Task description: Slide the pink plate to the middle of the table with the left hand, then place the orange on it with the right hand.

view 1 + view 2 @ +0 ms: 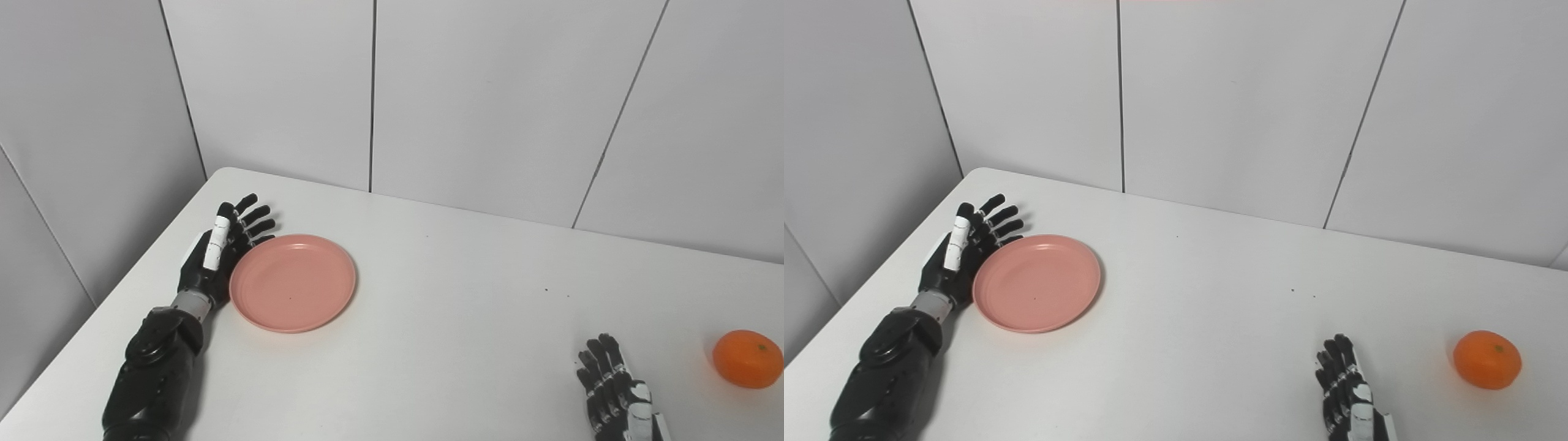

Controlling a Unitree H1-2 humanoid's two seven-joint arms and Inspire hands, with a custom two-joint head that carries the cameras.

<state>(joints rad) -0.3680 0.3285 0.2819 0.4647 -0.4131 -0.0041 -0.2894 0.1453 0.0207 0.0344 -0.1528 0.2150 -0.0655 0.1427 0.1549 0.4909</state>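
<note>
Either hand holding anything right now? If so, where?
Nothing held. Left hand open beside the pink plate rim; right hand open, apart from the orange.

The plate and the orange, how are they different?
The pink plate is flat and wide; the orange is round and smaller. The plate lies at the table's left, against the open left hand; the orange sits far right, apart from the open right hand. Both rest on the white table.
</note>
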